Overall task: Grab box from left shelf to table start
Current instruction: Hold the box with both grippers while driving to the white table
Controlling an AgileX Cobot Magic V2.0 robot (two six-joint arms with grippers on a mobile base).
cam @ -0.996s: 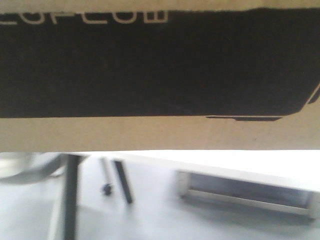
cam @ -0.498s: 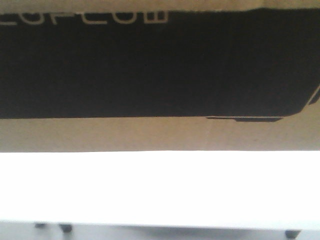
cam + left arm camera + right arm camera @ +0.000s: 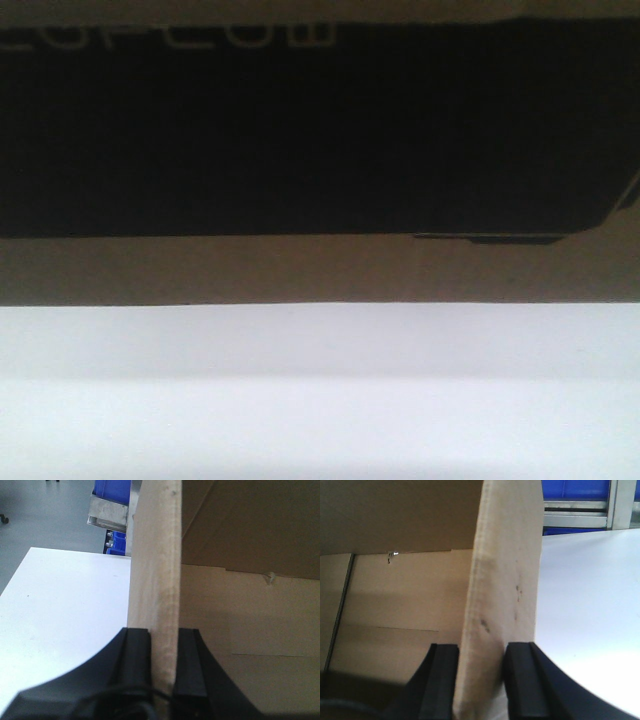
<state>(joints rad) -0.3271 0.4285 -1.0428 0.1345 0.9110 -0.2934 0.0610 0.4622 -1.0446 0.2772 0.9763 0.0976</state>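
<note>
The box (image 3: 320,140) fills the top of the front view, its black printed panel over a brown band, with the white table (image 3: 320,400) just below it. In the left wrist view my left gripper (image 3: 161,635) is shut on the box's upright cardboard wall (image 3: 155,555), one black finger on each side. My right gripper (image 3: 481,650) clamps the opposite wall (image 3: 502,580) the same way. The box's inside shows as bare brown cardboard in both wrist views. A shelf (image 3: 107,515), with its steel rail and blue bins, stands beyond the table.
White table top (image 3: 65,605) spreads to the left of the box and also lies on its right side (image 3: 590,605). Grey floor (image 3: 45,515) lies past the table's far edge. A metal rack rail with blue bins (image 3: 575,510) stands behind the table.
Under the box, the grey floor and table legs gave way to the white table top, which now fills the lower front view. The box keeps its place in view.
</note>
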